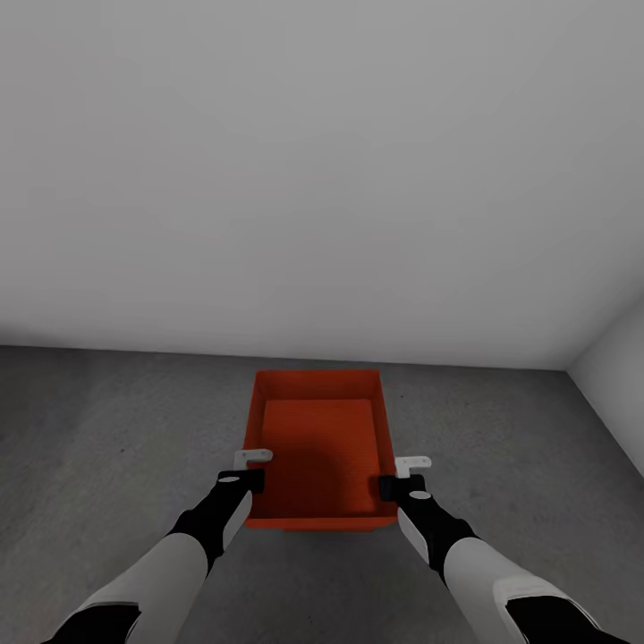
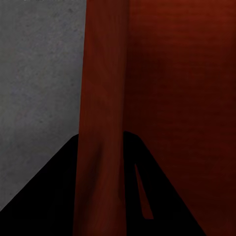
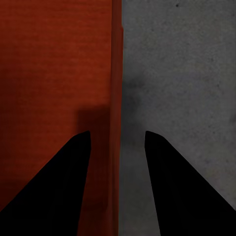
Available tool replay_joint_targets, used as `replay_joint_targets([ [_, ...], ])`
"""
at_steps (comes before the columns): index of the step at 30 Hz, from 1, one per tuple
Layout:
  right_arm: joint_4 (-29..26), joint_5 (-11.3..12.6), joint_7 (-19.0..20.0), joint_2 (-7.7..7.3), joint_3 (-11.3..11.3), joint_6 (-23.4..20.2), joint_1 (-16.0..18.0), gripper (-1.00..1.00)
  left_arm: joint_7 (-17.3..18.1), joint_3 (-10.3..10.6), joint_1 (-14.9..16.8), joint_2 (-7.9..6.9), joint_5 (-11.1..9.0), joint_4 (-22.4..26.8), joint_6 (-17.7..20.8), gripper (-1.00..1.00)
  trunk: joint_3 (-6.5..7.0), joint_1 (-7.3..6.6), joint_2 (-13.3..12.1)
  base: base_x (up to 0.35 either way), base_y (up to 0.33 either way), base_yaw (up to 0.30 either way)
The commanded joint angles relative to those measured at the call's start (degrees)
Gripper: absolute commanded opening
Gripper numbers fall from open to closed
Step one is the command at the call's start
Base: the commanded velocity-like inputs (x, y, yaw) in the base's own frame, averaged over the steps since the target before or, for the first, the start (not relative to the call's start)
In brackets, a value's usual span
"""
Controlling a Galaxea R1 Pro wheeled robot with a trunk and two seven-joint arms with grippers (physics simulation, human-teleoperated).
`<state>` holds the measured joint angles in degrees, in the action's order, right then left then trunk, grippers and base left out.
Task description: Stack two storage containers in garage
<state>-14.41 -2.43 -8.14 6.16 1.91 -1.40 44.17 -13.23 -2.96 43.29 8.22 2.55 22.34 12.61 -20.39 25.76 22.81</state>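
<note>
Both pincers at one orange-red container, over the garage floor

We straddle the near side walls: left gripper [image 1: 253, 481] pinched on the storage container [image 1: 318, 429], right gripper [image 1: 400, 487] parted around the opposite wall, maybe not touching — keep it level. Thin plain walls, flat bottom; beneath, mottled grey concrete floor [image 1: 107, 429]; beyond, a bare white-grey wall [image 1: 322, 179].

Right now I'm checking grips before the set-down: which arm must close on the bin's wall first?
Right. The right gripper straddles the storage container's side wall with its fingers apart, while the left gripper looks pinched on the opposite wall.
</note>
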Motion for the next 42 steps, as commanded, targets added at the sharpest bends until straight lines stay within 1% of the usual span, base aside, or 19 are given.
replay_joint_targets([
  [1, 0.2, 0.6, -0.2, 0.0, -0.3, -0.1, 0.0, -1.0, 0.0, -0.1, 0.0, 0.04, 0.2, 0.2, -4.2, -1.0, -0.1, 0.03, 0.1, 0.0, 0.0, 0.0],
  [33, 0.2, 0.6, -0.3, 0.08, -0.3, 0.2, 0.0, -1.0, 0.0, -0.1, 0.0, 0.04, 0.1, 0.2, -4.2, -1.0, -0.11, 0.03, 0.1, 0.0, 0.0, 0.0],
  [42, 0.2, 0.6, -0.3, 0.13, -0.2, 0.2, 0.0, -1.0, 0.0, -0.1, 0.0, 0.12, 0.1, 0.2, -4.2, -1.0, -0.11, 0.03, 0.1, -0.043, 0.0, 0.0],
])
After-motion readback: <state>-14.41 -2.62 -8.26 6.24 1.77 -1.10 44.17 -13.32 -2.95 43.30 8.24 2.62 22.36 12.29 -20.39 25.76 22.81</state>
